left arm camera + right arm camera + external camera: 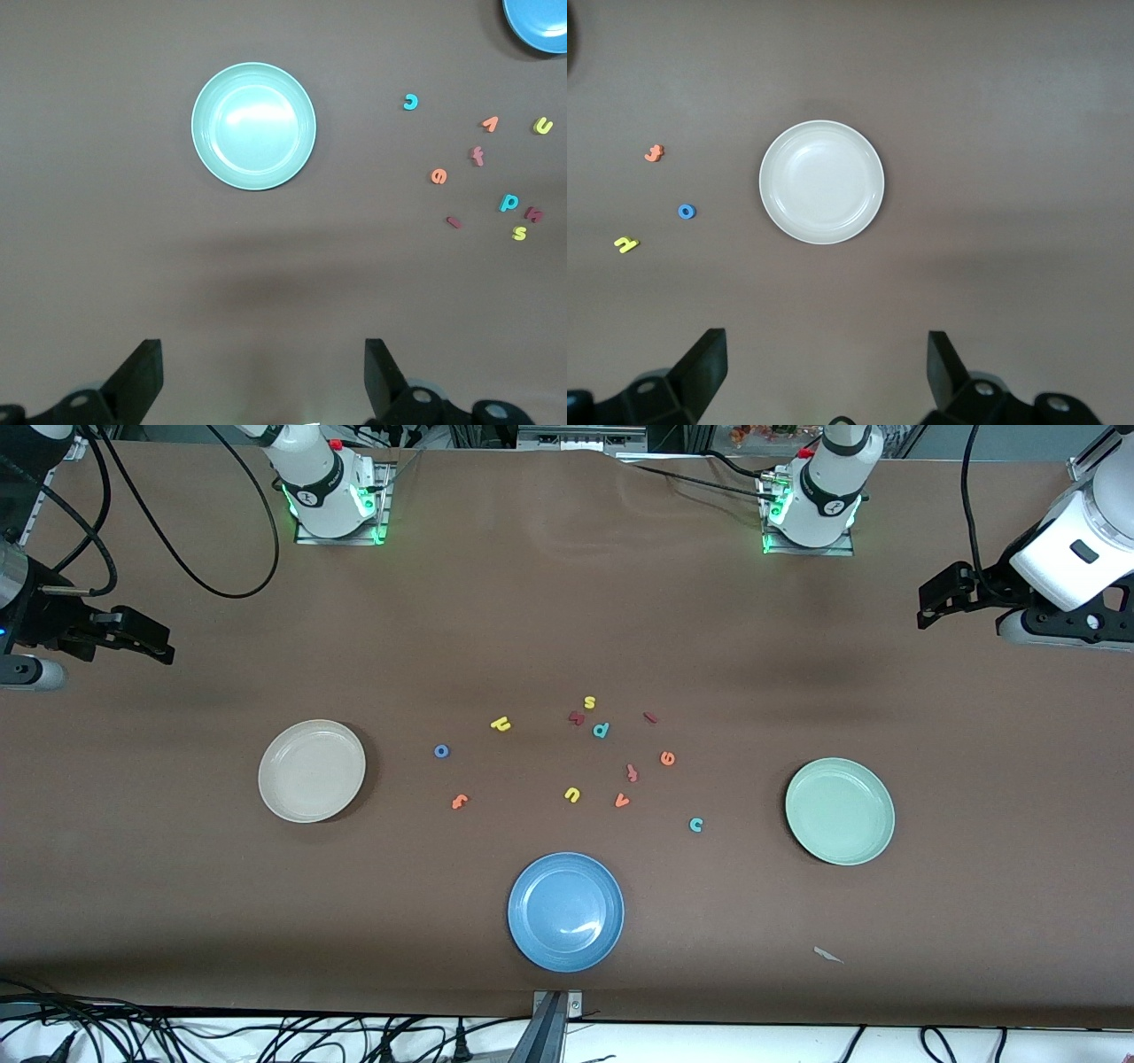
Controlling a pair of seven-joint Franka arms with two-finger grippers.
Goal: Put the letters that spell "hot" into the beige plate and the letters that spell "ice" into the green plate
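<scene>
Brown table (pixel 567 602) holds every letter loose; the beige plate (pixel 312 771) and green plate (pixel 840 811) sit bare, so sorting has not begun. Left hand (pixel 261 376) and right hand (pixel 824 372) hang wide open, holding nothing; a first pick probably means descending on the blue o (pixel 441 751) or teal c (pixel 696 825).

The surface (pixel 567 602) is covered edge to edge by a matte brown sheet, with a slight wrinkle near its upper edge in the front view. Lighting is diffuse from above and casts soft, broad shadows (no hard edges). A white strip (pixel 797 1045) runs along the edge nearest the front camera and carries loose black cables (pixel 292 1036). A metal bracket (pixel 556 1010) is fixed at the middle of that edge. One small white scrap (pixel 827 954) lies on the brown sheet.
</scene>
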